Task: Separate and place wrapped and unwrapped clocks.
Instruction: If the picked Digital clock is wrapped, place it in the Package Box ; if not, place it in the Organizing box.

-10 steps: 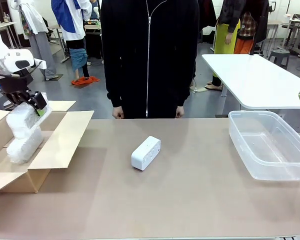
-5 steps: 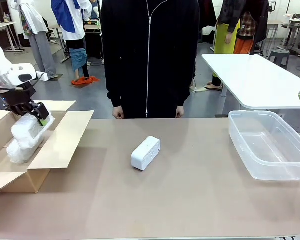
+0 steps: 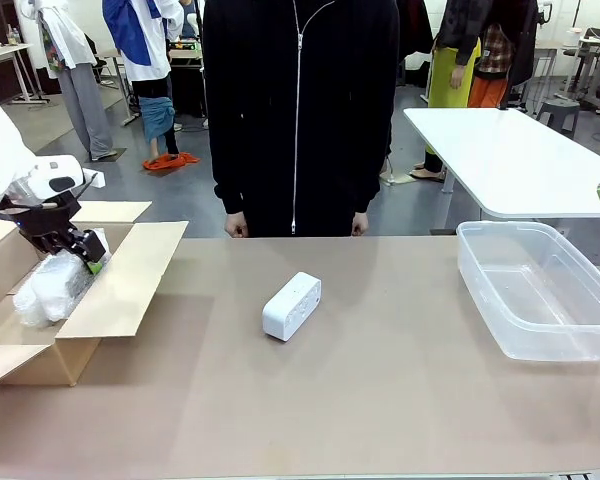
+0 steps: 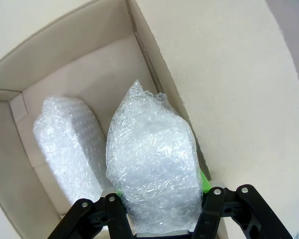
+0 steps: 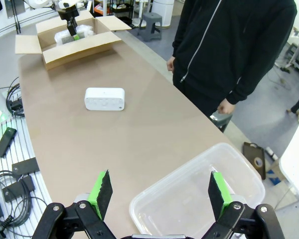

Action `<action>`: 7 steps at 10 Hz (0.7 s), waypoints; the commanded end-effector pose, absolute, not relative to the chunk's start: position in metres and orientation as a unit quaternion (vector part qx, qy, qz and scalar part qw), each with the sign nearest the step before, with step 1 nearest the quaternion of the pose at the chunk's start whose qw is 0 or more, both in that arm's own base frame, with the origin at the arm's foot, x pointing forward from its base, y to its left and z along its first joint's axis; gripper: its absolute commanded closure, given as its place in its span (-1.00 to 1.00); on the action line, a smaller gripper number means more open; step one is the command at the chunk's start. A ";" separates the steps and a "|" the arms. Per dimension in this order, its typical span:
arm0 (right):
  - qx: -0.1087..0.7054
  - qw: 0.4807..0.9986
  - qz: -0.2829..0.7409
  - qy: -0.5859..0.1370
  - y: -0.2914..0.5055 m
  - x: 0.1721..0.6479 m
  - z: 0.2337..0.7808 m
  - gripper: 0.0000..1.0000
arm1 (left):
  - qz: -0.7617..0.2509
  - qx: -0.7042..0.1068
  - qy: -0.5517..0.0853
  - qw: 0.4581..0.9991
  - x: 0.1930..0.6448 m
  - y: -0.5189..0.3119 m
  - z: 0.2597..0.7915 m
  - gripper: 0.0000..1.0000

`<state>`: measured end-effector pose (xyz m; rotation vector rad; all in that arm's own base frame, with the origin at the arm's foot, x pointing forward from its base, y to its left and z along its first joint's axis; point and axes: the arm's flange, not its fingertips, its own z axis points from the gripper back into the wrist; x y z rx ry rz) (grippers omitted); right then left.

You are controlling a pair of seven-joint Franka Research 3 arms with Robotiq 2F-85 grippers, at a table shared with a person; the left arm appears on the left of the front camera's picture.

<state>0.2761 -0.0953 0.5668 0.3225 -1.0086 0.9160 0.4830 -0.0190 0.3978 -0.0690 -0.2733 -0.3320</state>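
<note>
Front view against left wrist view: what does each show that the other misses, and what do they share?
Front: the bare white clock mid-table, the clear tub, the person. Left wrist: the cardboard box interior, with a second wrapped clock lying beside the held wrapped clock. Both: the left gripper shut on that clock, down in the box.

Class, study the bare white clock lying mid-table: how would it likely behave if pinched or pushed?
The bare white clock looks like rigid plastic, so it probably keeps its shape when pinched. Its smooth shell might slip in a loose grip. Lying low on the table, it would likely slide rather than roll or tip.
</note>
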 end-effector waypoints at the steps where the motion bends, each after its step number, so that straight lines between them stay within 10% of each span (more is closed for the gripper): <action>1: 0.159 0.756 0.427 -0.470 -0.095 0.279 0.566 -1.00 | -0.168 -0.051 -0.154 0.972 0.486 -0.010 0.390 -0.10; 4: 0.159 0.756 0.427 -0.470 -0.095 0.279 0.566 -1.00 | -0.157 -0.054 -0.157 0.974 0.489 -0.003 0.384 -0.10; 7: 0.159 0.756 0.427 -0.470 -0.095 0.279 0.566 -1.00 | -0.159 -0.038 -0.179 0.970 0.492 -0.002 0.384 0.52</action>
